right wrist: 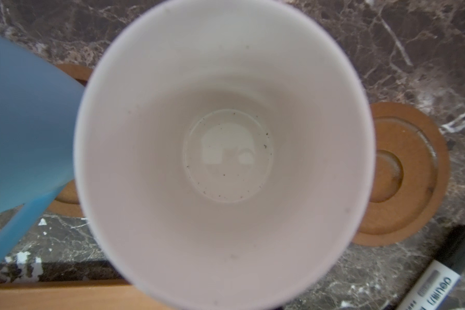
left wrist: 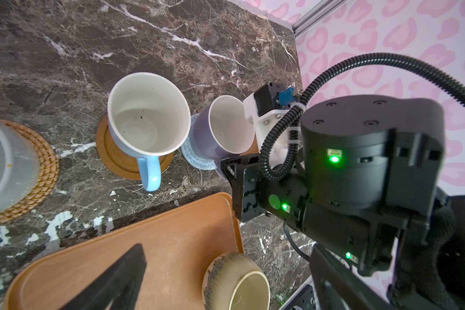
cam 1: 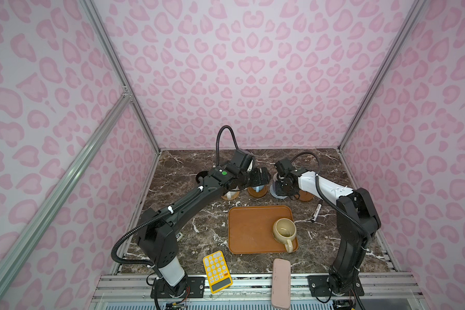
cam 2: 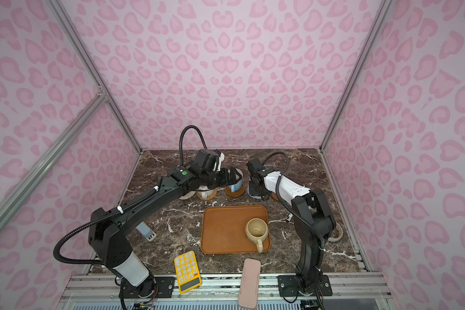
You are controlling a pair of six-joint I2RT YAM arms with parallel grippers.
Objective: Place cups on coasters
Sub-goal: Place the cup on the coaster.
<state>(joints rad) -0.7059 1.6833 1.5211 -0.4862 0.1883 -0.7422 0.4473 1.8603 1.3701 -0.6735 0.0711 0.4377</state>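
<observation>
A light-blue mug [left wrist: 145,120] stands on a brown wooden coaster [left wrist: 118,161]. My left gripper [cam 1: 263,175] hovers open above it, empty. Beside it the lavender mug [left wrist: 226,128] rests on the grey-blue crocheted coaster [left wrist: 196,161]. My right gripper [left wrist: 234,166] is shut on this mug's near side. In the right wrist view the mug [right wrist: 226,147] hides the jaws. A second wooden coaster [right wrist: 403,174] lies bare to its right. The speckled white mug [left wrist: 6,166] sits on the rattan coaster [left wrist: 43,171]. A beige mug [cam 1: 284,230] stands on the tray.
The orange-brown tray [cam 1: 247,230] lies mid-table in front of the coaster row. A marker [cam 1: 316,212] lies right of it, near the right arm. A yellow calculator [cam 1: 217,271] and a pink case [cam 1: 281,283] sit at the front edge. A tape roll [cam 2: 338,233] is behind the right arm.
</observation>
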